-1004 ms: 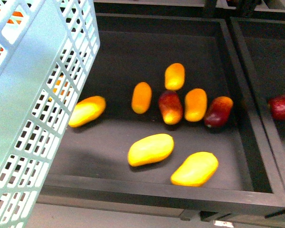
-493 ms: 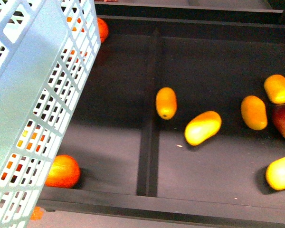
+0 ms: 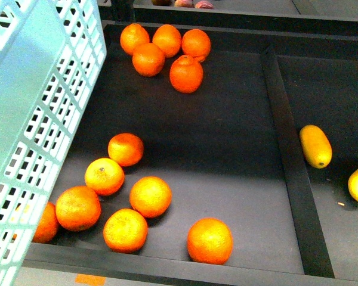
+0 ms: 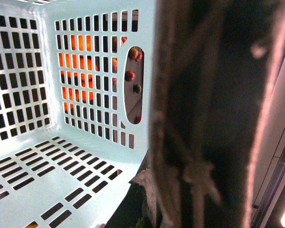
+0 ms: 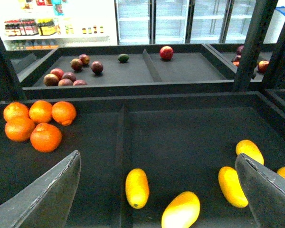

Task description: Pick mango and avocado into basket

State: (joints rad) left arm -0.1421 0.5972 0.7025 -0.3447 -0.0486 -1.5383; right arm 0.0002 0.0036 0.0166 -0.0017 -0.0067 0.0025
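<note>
In the front view, the basket (image 3: 30,119) fills the left side. It is pale blue-green with many slots, and it tilts. Next to it is a black tray (image 3: 227,149). Twelve oranges (image 3: 150,196) lie in the tray: five in a bunch at the top, and seven at the lower left. One of those seven peeks out from behind the basket. A black bar (image 3: 286,161) splits the tray. To the right of the bar lie two mangoes: a whole mango (image 3: 315,146) and one cut off by the right edge.

In the left wrist view, the camera looks inside the basket (image 4: 61,166). No fruit lies on its floor. A big dark blurry shape (image 4: 204,118) covers the right half. I cannot tell if the left fingers are open or closed.

In the right wrist view, the two grey right fingers (image 5: 47,194) sit at the lower corners. They are wide apart and hold nothing. Five mangoes lie between and past them, with the nearest at the bottom middle. Five oranges sit at the left. On the far tray at the top are one red apple (image 5: 166,52), one small green fruit (image 5: 123,58) and some dark red fruits (image 5: 66,76).
</note>
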